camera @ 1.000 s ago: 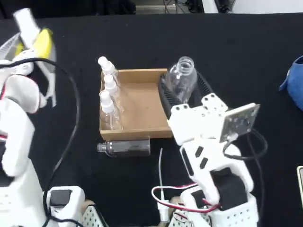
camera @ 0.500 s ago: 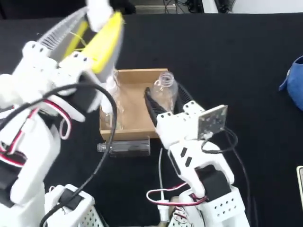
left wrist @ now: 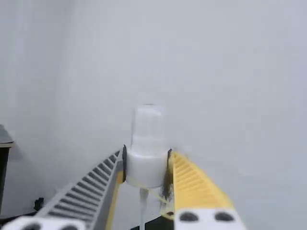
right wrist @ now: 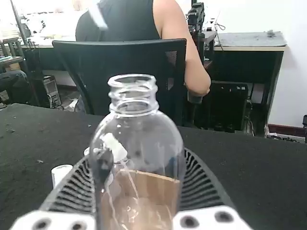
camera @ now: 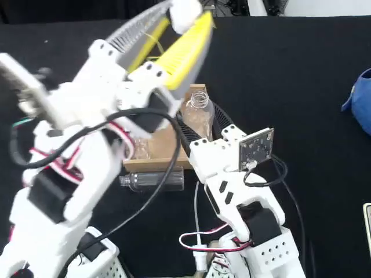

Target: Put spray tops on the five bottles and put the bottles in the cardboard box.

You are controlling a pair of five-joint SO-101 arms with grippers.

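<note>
My left gripper (camera: 183,16) is raised high over the table, its grey and yellow fingers shut on a white spray top (camera: 185,10). The left wrist view has the spray top (left wrist: 146,143) upright between those fingers, its thin tube hanging down. My right gripper (camera: 199,119), with black fingers, is shut on a clear bottle (camera: 198,113) held upright above the right part of the cardboard box (camera: 171,152). The bottle's neck (right wrist: 133,87) is open. Another uncapped bottle (camera: 153,180) lies on its side in front of the box. The left arm hides most of the box.
A spare spray top with a long thin tube (camera: 196,211) lies on the black table between the arm bases. A blue object (camera: 362,107) sits at the right edge. The tip of a capped bottle (right wrist: 60,173) stands in the box.
The left arm swung from the far left up and across to above the box, carrying the spray top. The right gripper with its bottle shifted left.
</note>
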